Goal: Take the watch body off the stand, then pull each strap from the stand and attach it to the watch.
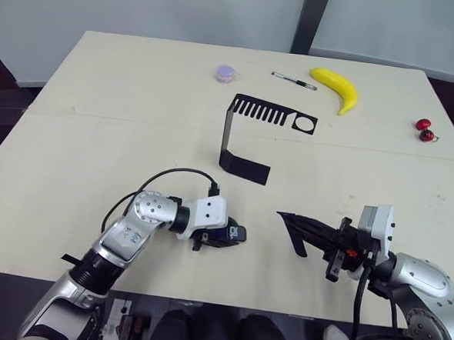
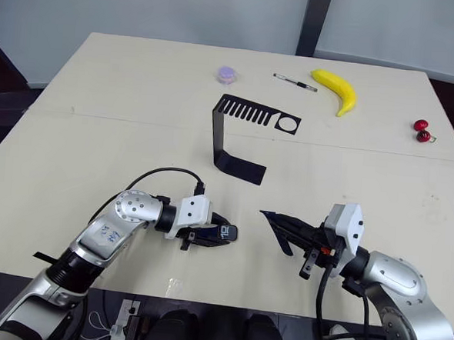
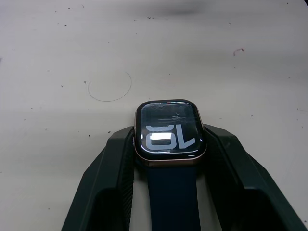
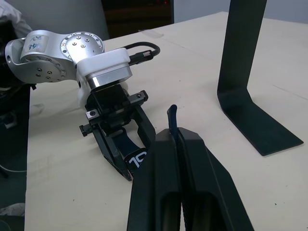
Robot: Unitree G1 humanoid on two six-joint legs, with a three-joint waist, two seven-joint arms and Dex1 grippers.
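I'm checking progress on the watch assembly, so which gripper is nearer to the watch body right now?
Left. The left gripper is shut on the watch body, fingers against both sides of it. The right gripper, shut on a strap, sits apart to its right.

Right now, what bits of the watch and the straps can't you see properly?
- Small square watch body with a dark glossy screen: its sides are covered by the left gripper in the left wrist view.
- Navy strap on the watch: cut off by the picture's edge.
- Second dark strap: partly covered by the right gripper.
- Black metal stand: top cut off, right wrist view.
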